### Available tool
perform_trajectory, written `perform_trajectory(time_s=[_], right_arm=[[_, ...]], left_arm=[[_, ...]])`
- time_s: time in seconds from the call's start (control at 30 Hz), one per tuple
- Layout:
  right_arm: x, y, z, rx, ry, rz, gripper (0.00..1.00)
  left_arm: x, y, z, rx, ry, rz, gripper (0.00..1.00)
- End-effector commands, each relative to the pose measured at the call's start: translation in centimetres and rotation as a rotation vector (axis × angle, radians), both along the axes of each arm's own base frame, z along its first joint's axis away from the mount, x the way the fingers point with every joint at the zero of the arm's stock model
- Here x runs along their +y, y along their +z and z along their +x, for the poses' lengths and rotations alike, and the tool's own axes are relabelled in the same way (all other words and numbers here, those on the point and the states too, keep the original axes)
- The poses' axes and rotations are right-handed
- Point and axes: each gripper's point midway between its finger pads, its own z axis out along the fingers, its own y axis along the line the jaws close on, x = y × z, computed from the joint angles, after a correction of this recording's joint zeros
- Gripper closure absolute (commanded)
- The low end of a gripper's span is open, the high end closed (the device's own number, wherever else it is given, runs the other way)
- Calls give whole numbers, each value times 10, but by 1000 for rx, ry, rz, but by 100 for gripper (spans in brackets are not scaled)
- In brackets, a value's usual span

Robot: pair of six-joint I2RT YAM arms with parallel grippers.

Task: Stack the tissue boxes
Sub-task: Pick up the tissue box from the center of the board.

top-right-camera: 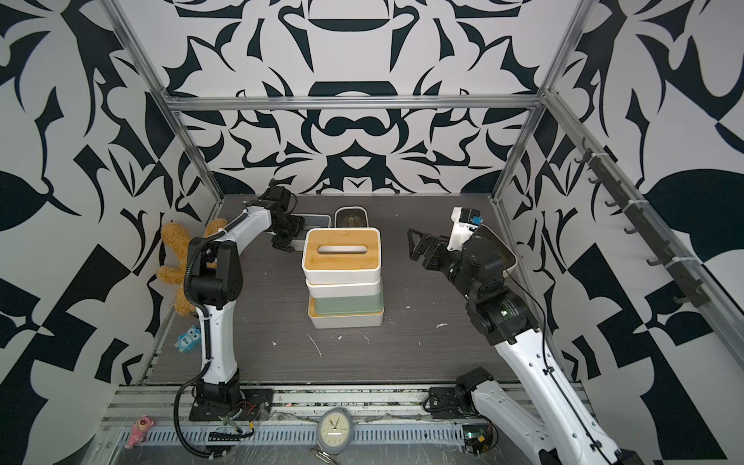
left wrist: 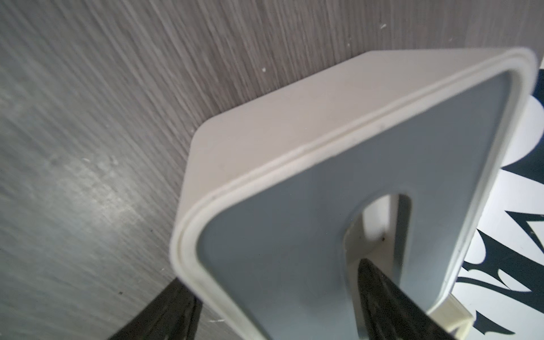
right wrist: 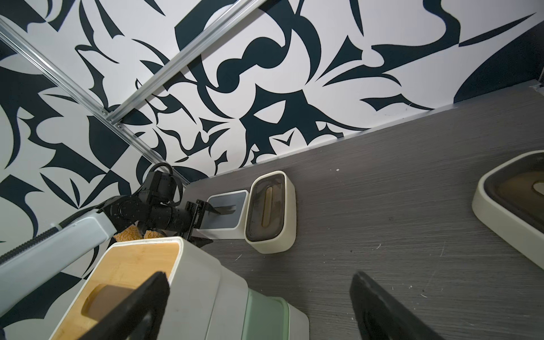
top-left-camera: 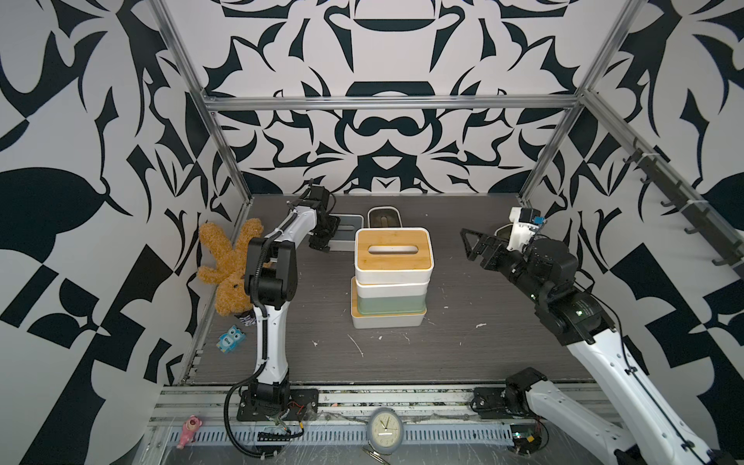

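Note:
In the middle of the table stands a stack of tissue boxes (top-left-camera: 392, 277) (top-right-camera: 342, 277): a white box with a bamboo lid at the bottom, a mint green one (top-left-camera: 388, 304) (right wrist: 265, 318), another white one, and a bamboo-lidded white box (top-left-camera: 392, 249) (right wrist: 132, 273) on top. Behind it to the left is the grey-lidded box (top-left-camera: 349, 229) (left wrist: 294, 235) (right wrist: 228, 213). My left gripper (top-left-camera: 324, 239) (left wrist: 273, 282) is shut on its wall, one finger in the slot and one outside. My right gripper (top-left-camera: 467, 243) (right wrist: 259, 276) hangs open, to the right of the stack.
A rounded cream box with a dark lid (top-left-camera: 384, 219) (right wrist: 269, 212) sits beside the grey-lidded one. Another (top-right-camera: 495, 245) (right wrist: 512, 200) lies behind my right arm. A brown plush bunny (top-left-camera: 229, 269) leans on the left wall, with a small blue toy (top-left-camera: 230, 337) before it. A clock (top-left-camera: 385, 428) lies on the front rail.

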Motion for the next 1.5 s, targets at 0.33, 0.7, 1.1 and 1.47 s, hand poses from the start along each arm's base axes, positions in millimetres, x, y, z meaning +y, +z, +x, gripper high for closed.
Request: perform_trajectory(time_s=[0.33,0.7,1.1,1.47], right_arm=[[-2,-9,-7,-24,18,-56,1],[-4,-11,-7,-38,17,-77,1],[0,-6,-3,-70,31,-82,1],[5,23,4,-169,36,-38,1]], left_arm=[[13,-21,-13,127,84,38,27],[18,-19,-1,61,67,-63,50],[46,76,13,-224,45,-111,57],[99,184,-8,-466,150,-241,58]])
